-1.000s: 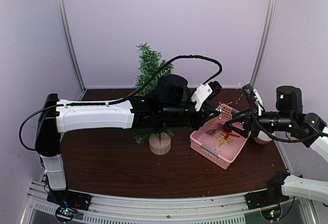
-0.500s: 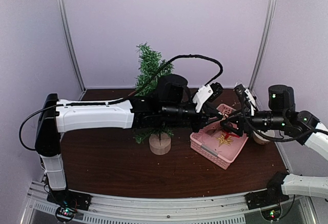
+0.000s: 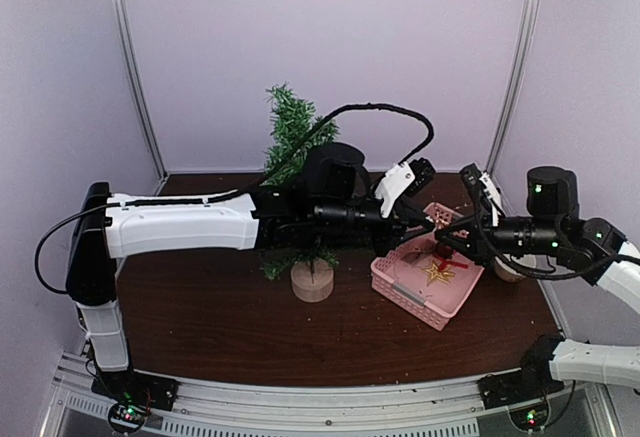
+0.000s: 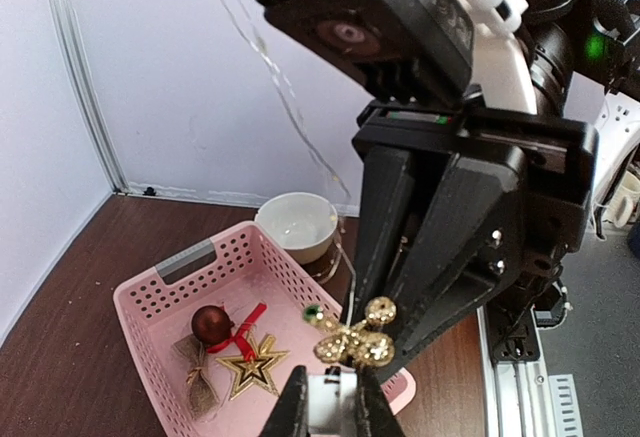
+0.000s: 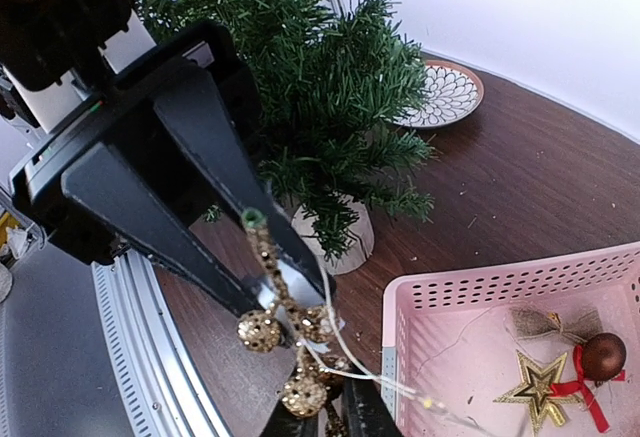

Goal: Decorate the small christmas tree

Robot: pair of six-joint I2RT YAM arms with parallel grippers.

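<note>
The small christmas tree [image 3: 293, 137] stands on its round wooden stump [image 3: 312, 279] behind the left arm, and its green branches [image 5: 300, 87] fill the top of the right wrist view. Both grippers meet tip to tip above the pink basket [image 3: 425, 282]. My left gripper [image 4: 327, 377] is shut on a gold glitter berry sprig [image 4: 350, 342]. My right gripper [image 5: 320, 412] faces it, its fingers shut on the same sprig [image 5: 290, 337]. A thin wire [image 5: 345, 342] runs from the sprig towards the basket.
The basket [image 4: 170, 277] holds a gold star [image 4: 245, 369], a dark red ball [image 4: 211, 324] with a red ribbon, and a brown bow [image 4: 198, 385]. A white bowl [image 4: 296, 225] stands to the right of it. A patterned plate [image 5: 440, 92] lies beyond the tree.
My right gripper has shut on the gold sprig. The left arm has hardly moved.
</note>
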